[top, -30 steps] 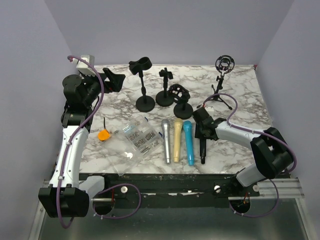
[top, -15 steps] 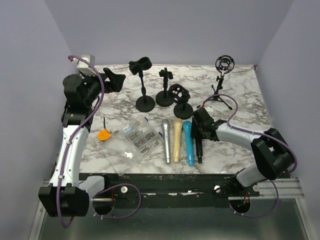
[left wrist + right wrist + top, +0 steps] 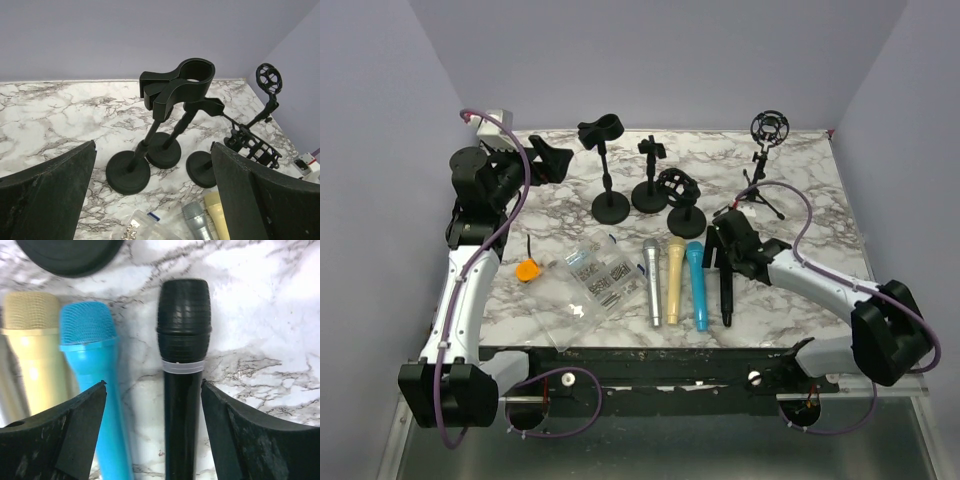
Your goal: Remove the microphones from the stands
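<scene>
Under R end effector (image 3: 153, 383): black mic (image 3: 182, 365), loose

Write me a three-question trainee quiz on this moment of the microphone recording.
1. True or false: the black microphone is clipped in a stand.
2. How many microphones lie in the row on the table? A) two B) four C) six
3. Fill in: the jaws of the right gripper stand ___ on either side of the black microphone, not touching it.

Key: 1 false, it lies flat on the table; 2 B; 3 open.
</scene>
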`<state>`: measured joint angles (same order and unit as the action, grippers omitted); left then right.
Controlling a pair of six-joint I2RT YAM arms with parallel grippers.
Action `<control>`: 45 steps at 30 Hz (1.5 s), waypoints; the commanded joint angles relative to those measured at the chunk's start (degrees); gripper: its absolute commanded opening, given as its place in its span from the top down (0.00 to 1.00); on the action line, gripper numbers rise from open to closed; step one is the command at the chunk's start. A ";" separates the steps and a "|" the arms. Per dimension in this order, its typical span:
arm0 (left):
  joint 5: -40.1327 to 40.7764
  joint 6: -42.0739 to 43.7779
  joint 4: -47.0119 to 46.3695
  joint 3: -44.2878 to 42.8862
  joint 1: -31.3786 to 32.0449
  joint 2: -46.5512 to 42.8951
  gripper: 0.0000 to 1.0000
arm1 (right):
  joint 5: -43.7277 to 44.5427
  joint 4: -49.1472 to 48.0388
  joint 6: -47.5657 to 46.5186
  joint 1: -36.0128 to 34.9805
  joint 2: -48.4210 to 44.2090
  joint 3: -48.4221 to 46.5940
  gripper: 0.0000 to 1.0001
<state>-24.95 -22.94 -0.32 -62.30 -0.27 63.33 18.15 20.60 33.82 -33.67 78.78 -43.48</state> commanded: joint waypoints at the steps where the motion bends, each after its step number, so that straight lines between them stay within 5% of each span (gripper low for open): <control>1: -2.11 -1.84 -1.30 0.40 0.10 1.67 0.04 | 0.78 2.71 -1.26 0.10 -4.21 -3.26 0.21; 8: -4.04 -4.05 -2.27 0.16 0.10 3.06 0.04 | 1.31 3.76 -2.28 0.10 -9.30 -4.77 0.17; 18: -15.37 -30.15 -16.49 -2.57 -2.32 15.66 0.01 | 1.37 6.56 -3.36 0.11 -13.72 -6.33 0.15; 29: -13.86 -41.08 -27.99 -4.11 -0.29 24.11 0.01 | -1.49 6.12 -3.43 0.10 -19.44 -3.51 0.13; 45: -12.01 -37.96 -22.65 -11.81 2.49 34.53 0.02 | -0.48 8.11 -3.96 0.12 -23.46 -3.48 0.12</control>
<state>-36.77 -62.30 -24.23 -72.10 1.61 95.77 17.32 26.92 30.39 -33.67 56.18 -47.33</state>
